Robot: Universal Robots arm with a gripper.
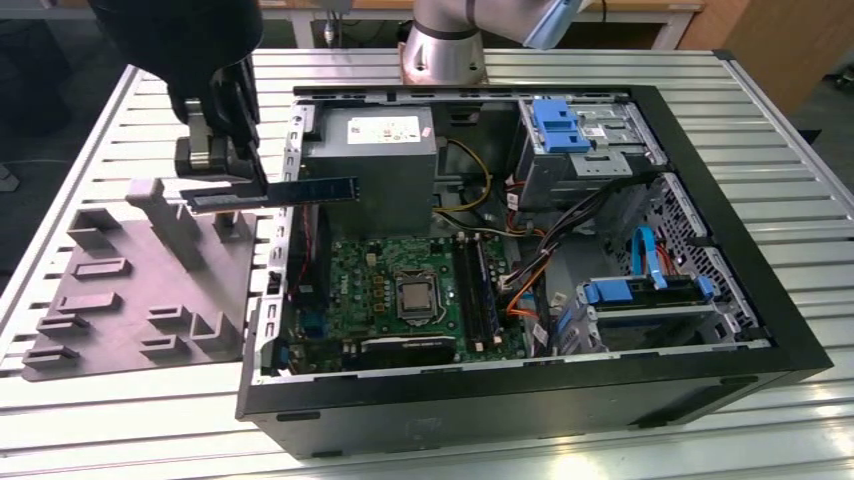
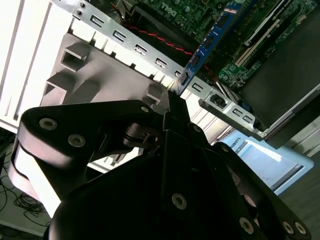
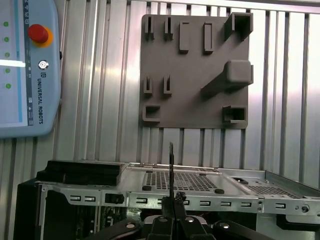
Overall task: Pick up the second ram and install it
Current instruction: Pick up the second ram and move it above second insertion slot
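Exterior view: black desktop computer case [image 1: 747,340], side panel off, lying on a slatted aluminium table [image 1: 787,150]. Inside, large green motherboard [image 1: 360,280] with long black memory slots [image 1: 474,290] beside a square silver chip. Just beside the case, at the exterior view's left, grey plastic tray with raised blocks [image 1: 134,295]. Above the case wall on that side, black two-fingered gripper [image 1: 238,188] clamped near the middle of the second ram [image 1: 314,189], a thin, long, dark memory stick. Stick held level in the air, one end reaching over the case, touching neither tray nor motherboard.

Second wrist view: gripper [image 2: 174,100] pinched tight near the middle of the second ram [image 2: 205,45]. Blue-faced stick stretching away over the case's slotted steel rail [image 2: 140,50] toward the motherboard. Grey tray [image 2: 90,75] below.

First wrist view: second ram [image 3: 171,165] seen edge-on as a thin dark line rising from the closed gripper [image 3: 172,207]. Beyond the steel rail [image 3: 225,200], the grey tray [image 3: 190,80] and a pale blue teach pendant with a red button [image 3: 25,70] on the table.

Judged step: pick-up done, carry toward the slots in hand, seating not yet done. For seating, by this reading: stick turned parallel to a free slot, contact edge down, then straight, even pressure. Which slot stands free: impossible to tell.
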